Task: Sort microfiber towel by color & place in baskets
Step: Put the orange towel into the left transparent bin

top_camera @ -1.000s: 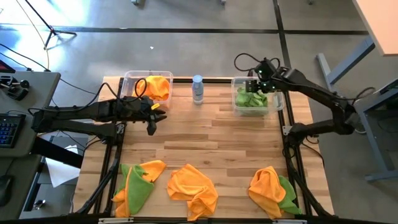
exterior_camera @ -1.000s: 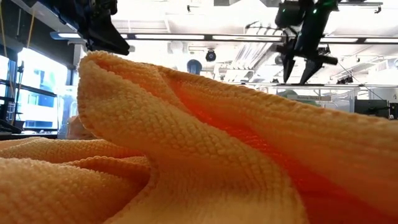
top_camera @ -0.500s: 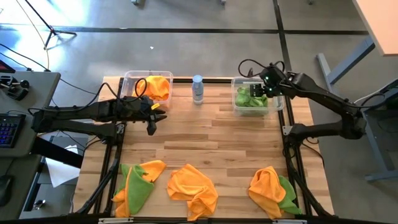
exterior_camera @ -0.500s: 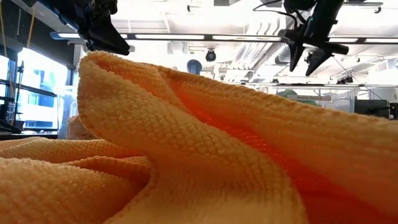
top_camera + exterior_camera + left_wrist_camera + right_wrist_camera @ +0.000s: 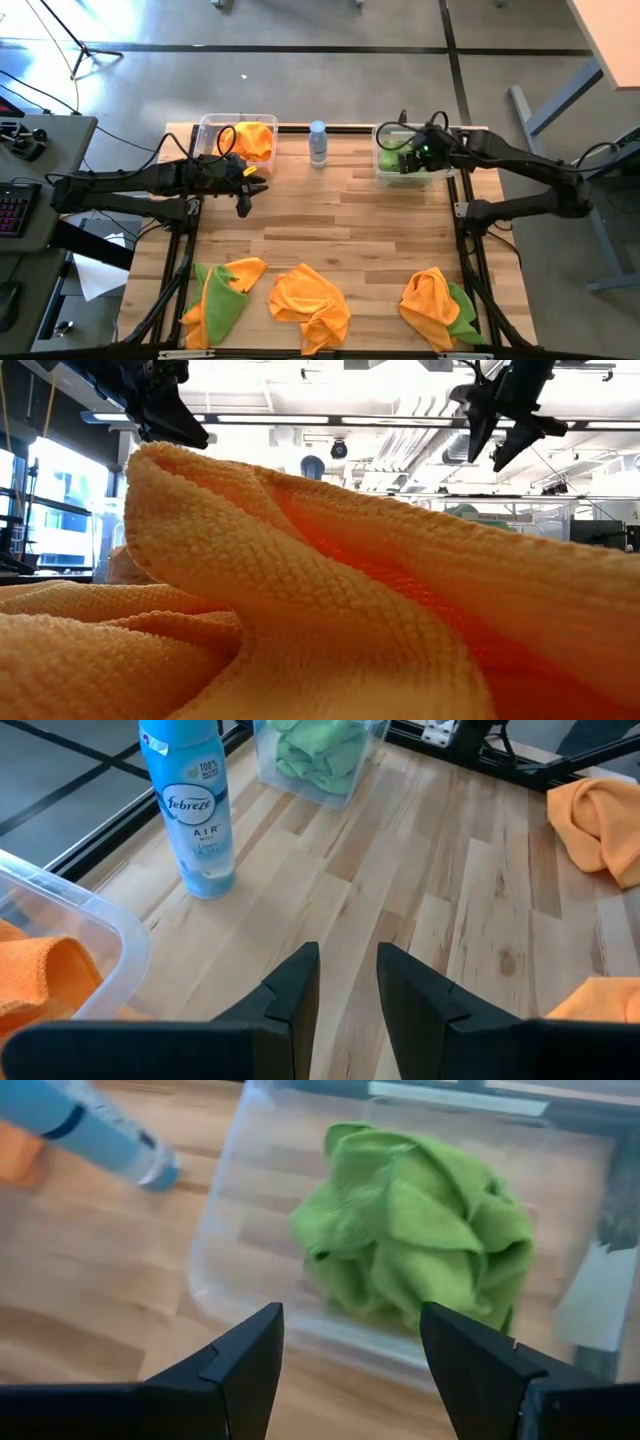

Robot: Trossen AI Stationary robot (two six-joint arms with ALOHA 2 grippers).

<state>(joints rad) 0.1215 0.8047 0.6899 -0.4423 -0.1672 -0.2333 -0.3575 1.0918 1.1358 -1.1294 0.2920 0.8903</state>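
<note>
Orange cloth fills the low view up close, a rumpled orange towel (image 5: 300, 610) lying right against that camera. Along the near edge of the wooden table (image 5: 330, 215) sit three heaps: an orange-and-green pile (image 5: 220, 290) at near left, stretched roughly near-to-far, an orange heap (image 5: 310, 300) in the middle, and an orange towel over a green one (image 5: 438, 305) at near right. Mid-table on the left, the left gripper (image 5: 247, 195) hangs over bare wood, empty, its fingers (image 5: 290, 990) a narrow gap apart. At the far edge, the left basket (image 5: 212, 128) holds orange towels (image 5: 255, 138), a blue-capped spray bottle (image 5: 318, 142) stands upright between the tubs, and the right basket (image 5: 445, 165) holds bunched green towels (image 5: 420, 1230). The right gripper (image 5: 408, 160) hovers over that basket, jaws spread wide and empty, well above the rim.
</note>
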